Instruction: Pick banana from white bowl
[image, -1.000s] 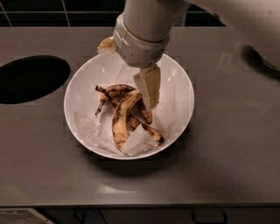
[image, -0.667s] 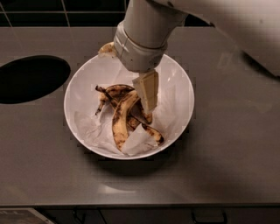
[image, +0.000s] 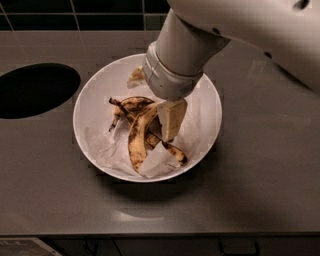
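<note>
The banana (image: 139, 131) is a limp yellow peel with brown-black spots, its strips splayed over crumpled white paper in the middle of the white bowl (image: 95, 90). The bowl stands on the grey counter. My gripper (image: 154, 98) reaches down into the bowl from the upper right and is open. One cream finger (image: 171, 119) is right beside the peel's right side, touching or nearly touching it. The other finger (image: 136, 76) shows near the bowl's far wall. The wrist hides the far part of the bowl.
A dark oval opening (image: 35, 89) is cut into the grey counter (image: 260, 170) left of the bowl. The counter's front edge (image: 160, 234) runs along the bottom. A dark tiled wall (image: 75, 12) stands behind.
The gripper has come down deeper into the bowl, and its near finger now reaches the right side of the peel. The peel and bowl have not moved.
</note>
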